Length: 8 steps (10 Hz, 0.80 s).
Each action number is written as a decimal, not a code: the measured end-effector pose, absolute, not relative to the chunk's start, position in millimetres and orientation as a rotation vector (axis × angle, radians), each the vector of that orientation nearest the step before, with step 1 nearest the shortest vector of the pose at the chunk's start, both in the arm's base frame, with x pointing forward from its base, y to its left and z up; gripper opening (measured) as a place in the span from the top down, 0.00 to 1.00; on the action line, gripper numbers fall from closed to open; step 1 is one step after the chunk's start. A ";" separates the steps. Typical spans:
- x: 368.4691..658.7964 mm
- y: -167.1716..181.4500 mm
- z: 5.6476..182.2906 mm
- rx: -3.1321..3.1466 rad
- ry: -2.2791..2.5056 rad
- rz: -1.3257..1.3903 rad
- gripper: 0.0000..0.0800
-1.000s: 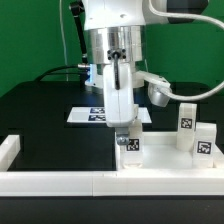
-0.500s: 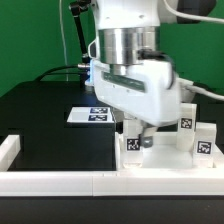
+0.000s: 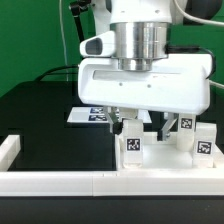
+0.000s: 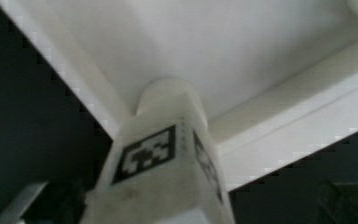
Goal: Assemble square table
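A short white tagged leg [image 3: 131, 147] stands upright on the square white panel [image 3: 160, 163], near the panel's edge on the exterior view's left. The hand [image 3: 138, 127] hangs straight above it, fingers apart on either side of the leg's top and not pressing it. In the wrist view the same leg [image 4: 155, 160] rises between the dark fingertips [image 4: 25, 203]. Two more tagged legs [image 3: 196, 133] stand toward the exterior view's right. A white border rail [image 3: 60, 182] fronts the black tabletop [image 3: 40, 110]; the marker board [image 3: 88, 114] lies behind, half hidden by the arm

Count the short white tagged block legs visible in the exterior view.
3. One short white tagged block leg stands under the arm, and two legs stand at the exterior view's right. The arm may hide another.
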State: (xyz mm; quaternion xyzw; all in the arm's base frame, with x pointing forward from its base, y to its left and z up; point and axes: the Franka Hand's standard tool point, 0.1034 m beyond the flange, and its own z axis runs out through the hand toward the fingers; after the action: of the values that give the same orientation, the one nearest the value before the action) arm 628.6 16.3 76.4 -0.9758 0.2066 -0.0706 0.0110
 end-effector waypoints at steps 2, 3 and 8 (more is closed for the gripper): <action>628.5 17.6 74.9 -3.074 0.501 -0.245 0.19; 628.4 17.6 74.5 -3.070 0.523 -0.244 0.31; 626.6 9.2 72.6 -2.933 0.996 -0.227 0.64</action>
State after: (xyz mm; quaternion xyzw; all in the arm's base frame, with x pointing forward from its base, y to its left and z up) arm 626.6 9.2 72.6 -0.9442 0.3207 -0.0731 0.0178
